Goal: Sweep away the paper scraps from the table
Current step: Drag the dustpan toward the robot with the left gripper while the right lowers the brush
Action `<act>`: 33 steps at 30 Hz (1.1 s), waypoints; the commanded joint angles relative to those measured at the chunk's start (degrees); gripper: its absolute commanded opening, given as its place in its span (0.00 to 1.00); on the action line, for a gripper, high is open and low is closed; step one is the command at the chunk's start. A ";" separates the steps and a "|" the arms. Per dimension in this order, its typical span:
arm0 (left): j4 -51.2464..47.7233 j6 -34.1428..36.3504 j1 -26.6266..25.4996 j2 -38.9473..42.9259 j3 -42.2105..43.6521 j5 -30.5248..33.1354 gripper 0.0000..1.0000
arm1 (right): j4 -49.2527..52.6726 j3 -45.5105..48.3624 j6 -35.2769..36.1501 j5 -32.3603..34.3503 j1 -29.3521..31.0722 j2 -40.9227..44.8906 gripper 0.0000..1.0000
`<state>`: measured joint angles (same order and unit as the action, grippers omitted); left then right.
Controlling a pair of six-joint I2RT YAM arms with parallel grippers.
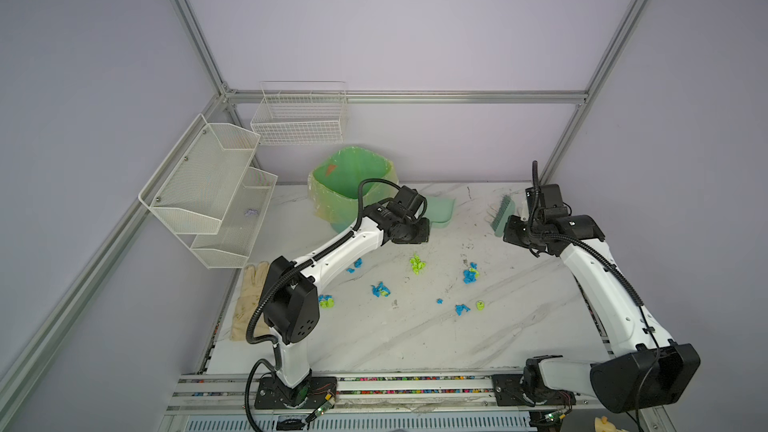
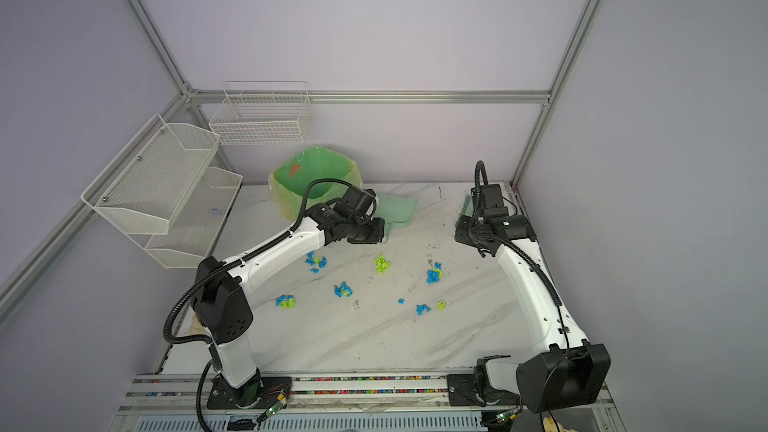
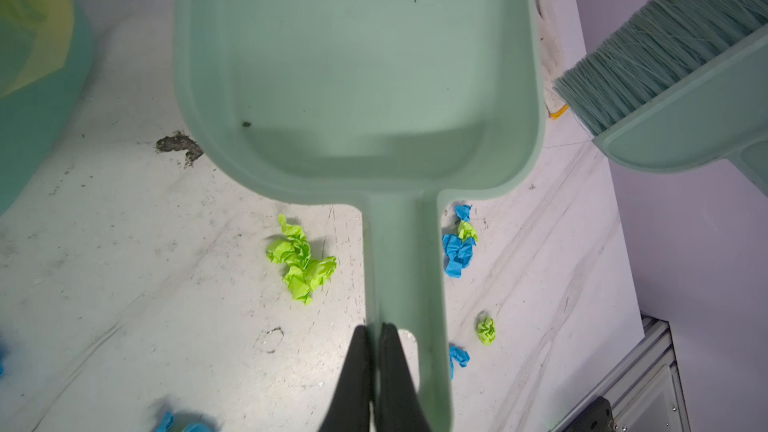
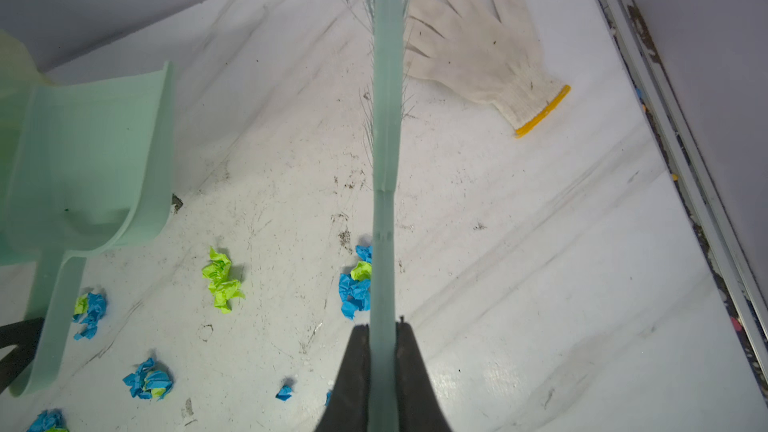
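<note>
Your left gripper (image 3: 374,330) clamps the mint-green plastic dustpan (image 3: 357,76) by its handle; your right gripper (image 4: 382,326) clamps the mint-green bristled brush (image 4: 386,118); blue and yellow-green paper scraps (image 4: 222,280) dot the table (image 4: 498,243).

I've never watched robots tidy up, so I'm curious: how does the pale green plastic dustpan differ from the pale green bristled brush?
The pale green plastic dustpan is a broad open scoop; the pale green bristled brush is a slim bar with bristles. The left end effector holds the dustpan near the green lined bin; the right end effector holds the brush near the white knit glove. Both are clamped by their handles.
</note>
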<state>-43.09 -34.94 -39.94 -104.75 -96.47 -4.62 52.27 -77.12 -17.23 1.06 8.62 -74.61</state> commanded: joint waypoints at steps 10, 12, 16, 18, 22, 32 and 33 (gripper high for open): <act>-7.04 5.12 -1.66 12.53 9.48 -3.33 0.00 | 14.43 -6.90 -0.05 6.02 0.34 -1.26 0.00; -8.29 5.71 -2.10 13.83 11.42 -3.44 0.00 | 14.19 -6.51 -2.34 4.51 1.27 -1.32 0.00; -10.34 7.18 -3.09 15.82 15.02 -3.54 0.00 | 17.73 -6.85 -2.77 7.21 2.44 -2.36 0.00; -10.99 7.59 -3.40 16.81 16.52 -3.98 0.00 | 19.49 -7.33 -2.91 7.94 2.57 -2.55 0.00; -11.90 8.81 -4.00 18.88 19.40 -5.04 0.00 | 24.33 -7.32 -3.91 9.07 4.05 -3.09 0.00; -14.17 10.39 -5.29 24.76 25.43 -7.21 0.00 | 26.12 -0.94 -5.52 1.81 6.77 -0.42 0.00; -14.23 10.50 -5.44 25.73 26.06 -7.58 0.00 | 26.21 -0.31 -5.68 1.82 7.03 0.03 0.00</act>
<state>-56.55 -26.35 -44.73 -83.02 -73.21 -10.13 75.33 -79.64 -21.41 4.78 14.68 -76.42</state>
